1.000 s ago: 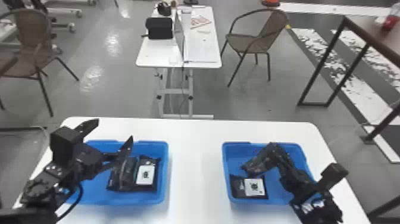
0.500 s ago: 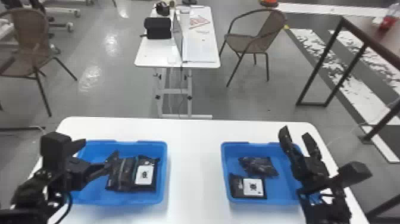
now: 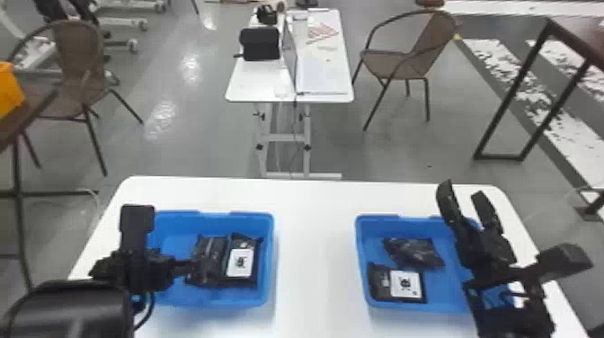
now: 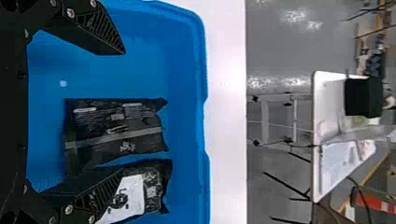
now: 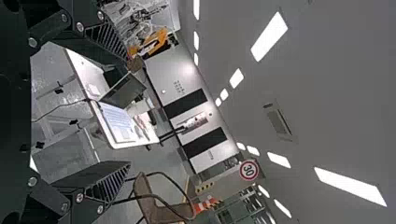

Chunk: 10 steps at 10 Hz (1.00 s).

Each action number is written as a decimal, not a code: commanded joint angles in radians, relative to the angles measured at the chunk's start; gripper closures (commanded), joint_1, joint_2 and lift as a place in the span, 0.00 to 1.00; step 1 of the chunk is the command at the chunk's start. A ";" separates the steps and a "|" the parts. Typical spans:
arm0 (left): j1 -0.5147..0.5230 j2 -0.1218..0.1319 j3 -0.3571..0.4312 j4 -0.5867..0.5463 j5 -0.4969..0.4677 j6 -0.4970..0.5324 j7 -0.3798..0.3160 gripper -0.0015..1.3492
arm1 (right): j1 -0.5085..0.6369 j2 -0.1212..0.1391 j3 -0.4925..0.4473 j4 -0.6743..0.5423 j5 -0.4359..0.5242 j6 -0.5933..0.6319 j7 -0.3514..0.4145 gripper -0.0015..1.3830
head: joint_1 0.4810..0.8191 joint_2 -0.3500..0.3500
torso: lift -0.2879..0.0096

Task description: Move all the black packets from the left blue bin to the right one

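Observation:
In the head view my left gripper [image 3: 191, 267] is over the left blue bin [image 3: 269, 251], beside a dark packet [image 3: 211, 258]; a white-labelled packet [image 3: 251, 276] lies against that one. The left wrist view shows my left gripper [image 4: 122, 112] open, the plain packet [image 4: 114, 128] between its spread fingers and the labelled packet [image 4: 152, 186] partly behind one finger. My right gripper [image 3: 463, 191], open and tilted up, stands at the right blue bin's [image 3: 361, 251] right side. That bin holds a crumpled dark packet [image 3: 413, 252] and a labelled one [image 3: 379, 281]. Nothing is between the right gripper's [image 5: 128, 112] fingers.
Both bins stand on a white table [image 3: 314, 269], with a bare strip of tabletop between them. Beyond its far edge are a smaller white table [image 3: 256, 85] with a laptop and a black case [image 3: 259, 43], plus brown chairs [image 3: 391, 63].
My left gripper has turned and come down to the plain packet. My right gripper has risen off the crumpled packet, swung right and tipped upward, leaving that packet in the right bin.

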 commanded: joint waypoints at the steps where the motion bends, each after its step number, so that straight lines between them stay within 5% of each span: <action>1: -0.060 -0.003 -0.008 0.090 0.008 0.080 0.011 0.12 | 0.002 0.000 0.003 0.004 -0.011 0.011 0.008 0.20 | 0.63 0.48 | 0.97; 3: -0.099 -0.003 -0.054 0.120 -0.001 0.140 0.094 0.12 | -0.003 0.000 0.012 0.013 -0.023 0.022 0.017 0.20 | 0.63 0.48 | 0.97; 6: -0.185 0.000 -0.046 0.301 0.025 0.111 0.103 0.13 | -0.003 0.000 0.012 0.017 -0.043 0.031 0.032 0.20 | 0.63 0.48 | 0.97; 9: -0.240 0.046 -0.060 0.459 0.124 0.019 0.108 0.15 | -0.001 0.000 0.012 0.016 -0.055 0.039 0.045 0.20 | 0.63 0.47 | 0.97; 10: -0.252 0.058 -0.069 0.490 0.137 0.015 0.105 0.28 | -0.001 0.000 0.012 0.017 -0.058 0.040 0.048 0.20 | 0.63 0.47 | 0.97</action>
